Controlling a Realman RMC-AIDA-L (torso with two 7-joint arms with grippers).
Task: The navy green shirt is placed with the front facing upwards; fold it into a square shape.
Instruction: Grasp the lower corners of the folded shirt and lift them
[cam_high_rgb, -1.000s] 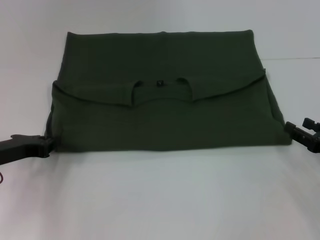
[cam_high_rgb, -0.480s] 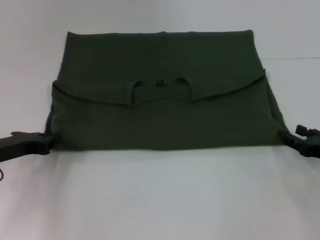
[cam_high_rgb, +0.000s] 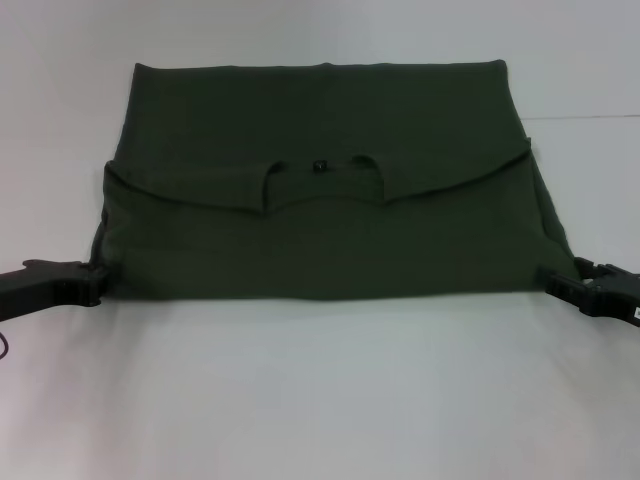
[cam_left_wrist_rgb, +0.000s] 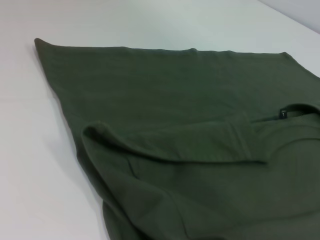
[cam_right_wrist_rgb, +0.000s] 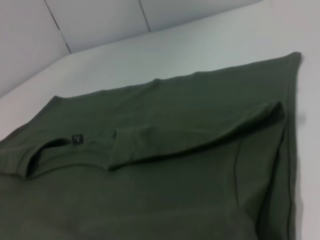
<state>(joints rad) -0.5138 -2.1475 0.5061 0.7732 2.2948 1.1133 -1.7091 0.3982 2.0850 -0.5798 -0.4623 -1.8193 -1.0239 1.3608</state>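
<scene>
Navy green shirt (cam_high_rgb: 320, 200) lies between left gripper (cam_high_rgb: 92, 283) and right gripper (cam_high_rgb: 556, 280); grip unclear

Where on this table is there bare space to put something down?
The widest bare patch of table lies between the shirt's near edge and the robot. A narrower strip runs beyond its far edge. It is crowded at the near corners, where the left claw and right claw sit.

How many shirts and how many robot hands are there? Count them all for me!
Green shirt: 1
Black robot hands: 2, the left hand and the right hand, one at each near corner of the shirt
White table: 1
Total: 4
</scene>
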